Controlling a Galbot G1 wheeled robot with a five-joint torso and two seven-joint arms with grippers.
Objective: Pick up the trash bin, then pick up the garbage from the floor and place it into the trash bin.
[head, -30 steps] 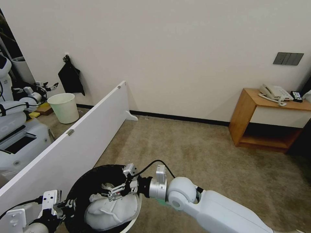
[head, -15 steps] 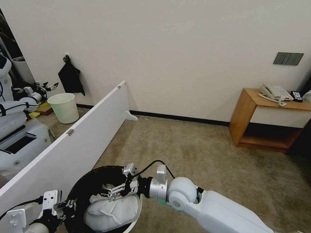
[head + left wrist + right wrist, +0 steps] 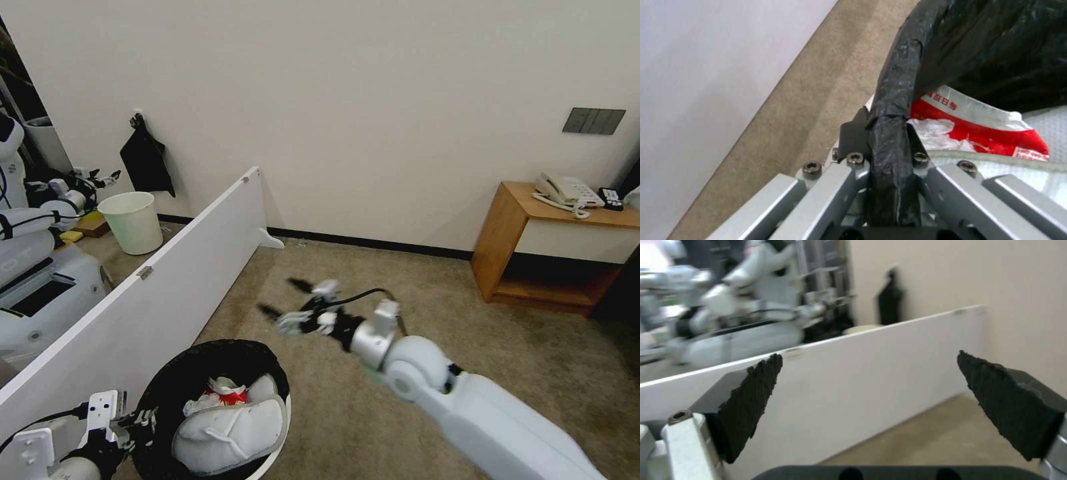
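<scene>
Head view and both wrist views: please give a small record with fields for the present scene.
left gripper: shut on the trash bin at its bag-covered rim
right gripper: open, empty, above the carpet, beyond the bin
bin contents: two white slippers, red-white packet, white tissue
bin's neighbour: white partition board, on its left

Two bins: one black-lined trash bin (image 3: pixel 175 373) bottom left, one unlined pale bin (image 3: pixel 134 222) upper left. In the lined bin: two white slippers (image 3: pixel 230 427), one red-white packet (image 3: pixel 227 395). Two grippers: left gripper (image 3: pixel 139 423), right gripper (image 3: pixel 283 308). One white partition board (image 3: pixel 160 293), one wooden side table (image 3: pixel 527 250), one phone (image 3: pixel 565 192).
</scene>
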